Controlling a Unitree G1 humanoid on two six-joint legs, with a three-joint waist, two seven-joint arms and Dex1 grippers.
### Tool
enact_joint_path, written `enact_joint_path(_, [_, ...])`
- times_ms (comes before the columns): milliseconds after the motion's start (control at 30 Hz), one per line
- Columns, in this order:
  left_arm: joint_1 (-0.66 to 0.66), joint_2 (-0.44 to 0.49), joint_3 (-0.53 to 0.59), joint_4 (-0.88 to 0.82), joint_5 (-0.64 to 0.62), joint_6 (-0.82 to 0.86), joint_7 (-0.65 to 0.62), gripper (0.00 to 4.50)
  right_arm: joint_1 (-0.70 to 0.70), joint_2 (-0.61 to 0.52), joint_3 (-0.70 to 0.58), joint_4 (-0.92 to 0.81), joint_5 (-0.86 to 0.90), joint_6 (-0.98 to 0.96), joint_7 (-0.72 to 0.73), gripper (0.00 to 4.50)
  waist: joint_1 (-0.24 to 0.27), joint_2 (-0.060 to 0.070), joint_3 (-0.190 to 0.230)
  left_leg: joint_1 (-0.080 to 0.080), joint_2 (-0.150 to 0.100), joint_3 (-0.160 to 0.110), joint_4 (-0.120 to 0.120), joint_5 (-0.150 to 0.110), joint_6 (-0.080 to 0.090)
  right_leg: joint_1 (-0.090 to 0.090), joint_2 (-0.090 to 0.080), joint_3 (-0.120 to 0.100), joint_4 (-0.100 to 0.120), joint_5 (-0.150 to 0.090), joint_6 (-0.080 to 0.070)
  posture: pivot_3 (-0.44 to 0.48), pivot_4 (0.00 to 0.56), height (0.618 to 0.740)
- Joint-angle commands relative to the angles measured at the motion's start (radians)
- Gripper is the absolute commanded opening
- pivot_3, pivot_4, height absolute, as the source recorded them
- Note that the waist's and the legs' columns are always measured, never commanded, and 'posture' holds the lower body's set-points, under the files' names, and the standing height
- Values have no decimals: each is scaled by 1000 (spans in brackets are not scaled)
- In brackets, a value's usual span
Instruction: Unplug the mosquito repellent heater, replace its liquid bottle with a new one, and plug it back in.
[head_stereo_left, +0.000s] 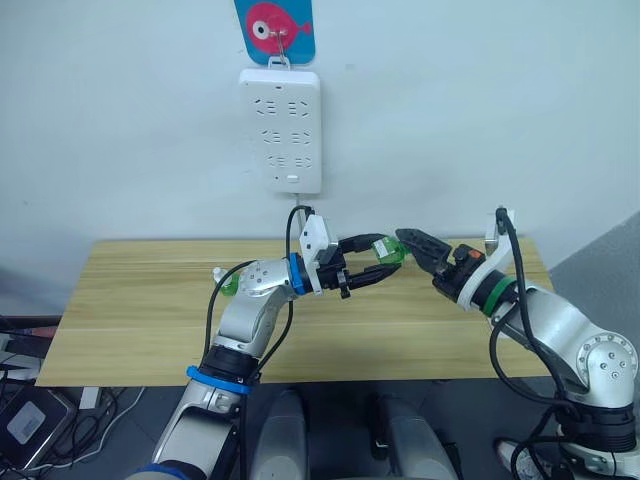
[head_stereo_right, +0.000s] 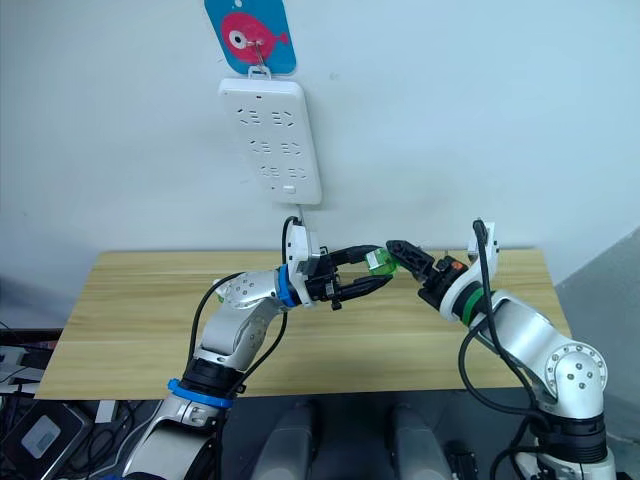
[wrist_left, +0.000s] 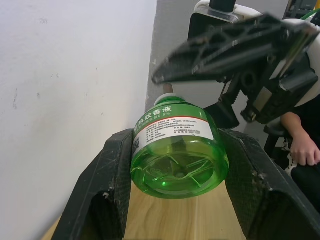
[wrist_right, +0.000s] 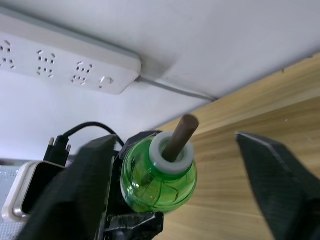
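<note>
My left gripper is shut on a small translucent green bottle held above the wooden table, its base facing my left wrist. The bottle has no cap, and a brown wick sticks out of its white neck. My right gripper is open, with one finger on each side of the wick end and not touching it. A second green bottle with a white pointed cap lies on the table behind my left elbow. The mosquito repellent heater is out of view.
A long white power strip hangs on the wall above the table with nothing plugged in, under a blue card with a pink fish. A person's hand shows past my right arm. Cables and a box lie on the floor at the left.
</note>
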Motion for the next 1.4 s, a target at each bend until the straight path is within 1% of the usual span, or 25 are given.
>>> enact_joint_path(33, [-7, -6, -13, -44, -2, -8, -7, 2267, -12, -21, 14, -27, 28, -24, 19, 2500, 0, 0, 0, 0, 0, 0, 0, 0, 0, 0, 0, 0, 0, 0, 0, 211, 264, 740])
enact_joint_path(167, [-5, -10, -18, -45, -7, -9, -14, 2267, -11, -34, 28, -28, 31, -43, 22, 1021, 0, 0, 0, 0, 0, 0, 0, 0, 0, 0, 0, 0, 0, 0, 0, 209, 263, 740])
enact_joint_path(200, [-5, -11, -19, -45, -11, -6, -20, 2267, -10, -34, 30, -27, 32, -49, 22, 830, 0, 0, 0, 0, 0, 0, 0, 0, 0, 0, 0, 0, 0, 0, 0, 208, 264, 740])
enact_joint_path(333, [-6, -1, -25, -43, -12, 9, -31, 2267, -1, -43, 28, -31, 33, -65, 25, 831, -1, 0, 0, 0, 0, 0, 0, 0, 0, 0, 0, 0, 0, 0, 0, 206, 263, 740])
enact_joint_path(400, [-8, 7, -27, -39, -8, 30, -27, 2999, 11, -54, 24, -29, 26, -68, 33, 831, 0, 0, 0, 0, 0, 0, 0, 0, 0, 0, 0, 0, 0, 0, 0, 205, 264, 740])
enact_joint_path(433, [-10, 14, -31, -37, -6, 48, -27, 3237, 21, -62, 19, -27, 16, -68, 40, 831, 1, 0, 0, 0, 0, 0, 0, 0, 0, 0, 0, 0, 0, 0, 0, 205, 264, 740])
enact_joint_path(467, [-10, 25, -40, -29, 10, 42, -34, 3577, 31, -75, 11, -17, -15, -65, 57, 831, 1, 0, 0, 0, 0, 0, 0, 0, 0, 0, 0, 0, 0, 0, 0, 205, 261, 740])
enact_joint_path(567, [-10, 48, -53, -4, 51, 17, -38, 4478, 45, -151, 18, 14, -201, -31, 151, 831, 0, 0, 0, 0, 0, 0, 0, 0, 0, 0, 0, 0, 0, 0, 0, 206, 263, 740])
enact_joint_path(600, [-10, 50, -49, -3, 55, 18, -29, 4496, 47, -175, 35, 26, -296, -31, 183, 831, 0, 0, 0, 0, 0, 0, 0, 0, 0, 0, 0, 0, 0, 0, 0, 210, 263, 740])
enact_joint_path(633, [-4, 51, -48, -13, 60, 32, -13, 4500, 51, -207, 77, 36, -447, -50, 231, 831, 0, 0, 0, 0, 0, 0, 0, 0, 0, 0, 0, 0, 0, 0, 0, 212, 262, 740])
enact_joint_path(700, [5, 52, -47, -27, 65, 46, 2, 4500, 57, -235, 135, 46, -649, -78, 305, 831, 1, 0, 0, 1, 0, 0, 0, 0, 0, 0, 0, 0, 0, 0, 0, 218, 261, 740])
enact_joint_path(733, [16, 55, -57, -40, 71, 45, 1, 4500, 64, -266, 199, 52, -792, -118, 366, 831, 1, 0, 0, 1, 0, 0, 0, 0, 0, 0, 0, 0, 0, 0, 0, 226, 261, 740])
enact_joint_path(800, [42, 73, -99, -77, 79, 64, -30, 4500, 87, -306, 335, 126, -1122, -267, 441, 831, 3, 0, 0, 1, 0, 0, -1, 0, 0, -1, 0, 0, 0, 0, 0, 236, 262, 740])
enact_joint_path(867, [49, 78, -133, -83, 105, 60, -34, 4500, 104, -294, 406, 209, -1331, -392, 483, 831, 6, 0, 0, 1, 0, 1, -1, 0, 0, -1, 0, 0, -1, -1, 0, 251, 262, 740])
enact_joint_path(900, [49, 77, -142, -76, 119, 50, -27, 4500, 109, -275, 420, 243, -1394, -434, 497, 831, 10, 0, 0, 0, 0, 1, -1, 0, 0, -1, 0, 0, -1, -1, 0, 253, 261, 740])
enact_joint_path(1000, [35, 56, -166, -26, 189, 2, 32, 4500, 112, -203, 431, 351, -1541, -531, 519, 831, 15, 0, 0, 1, 0, 1, -1, 0, 0, -1, 0, 1, 0, -1, 0, 258, 263, 740])
enact_joint_path(1067, [18, 11, -149, 28, 210, -19, 104, 4500, 106, -139, 397, 421, -1589, -575, 520, 831, 20, 0, 0, 1, 0, 2, 0, 0, 0, -1, 0, 1, 1, -1, 0, 270, 262, 740])
enact_joint_path(1133, [7, -13, -142, 65, 226, -45, 135, 4500, 103, -96, 372, 466, -1624, -607, 538, 831, 27, 0, 0, 1, 0, 2, 0, 0, 0, -1, 0, 1, 1, -1, 0, 271, 262, 740])
enact_joint_path(1267, [-4, -15, -156, 82, 239, -84, 111, 4500, 91, -39, 341, 545, -1688, -650, 583, 831, 30, 0, 0, 1, 0, 3, 0, 0, 0, -1, 0, 2, 0, -1, 0, 265, 265, 740])
enact_joint_path(1400, [-19, -1, -145, 91, 239, -94, 97, 4500, 77, 17, 311, 627, -1730, -679, 610, 831, 30, 0, 0, 1, 0, 3, -1, 0, 0, -1, 0, 1, 1, -1, 0, 262, 268, 740])
